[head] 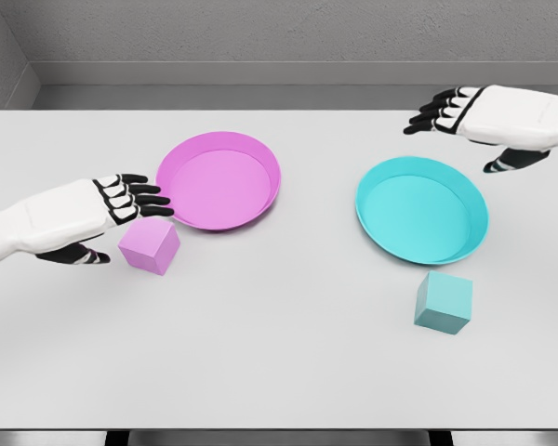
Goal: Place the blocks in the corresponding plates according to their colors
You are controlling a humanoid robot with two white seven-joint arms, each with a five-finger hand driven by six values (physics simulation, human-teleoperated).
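Teal block [444, 303] nearest camera, on white table [279, 372], just beside teal plate [422, 208] at its 6 o'clock. Pink block [149, 245] near 8 o'clock of pink plate [220, 179], outside rim. Left hand [107, 212] just above and left of pink block, fingers extended, holding nothing. Right hand [488, 118] at teal plate's 1 o'clock, fingers loosely spread, empty.

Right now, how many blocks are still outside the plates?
2. The pink block sits on the table beside the left hand, just below the pink plate; the teal block sits below the teal plate. None looks hidden.
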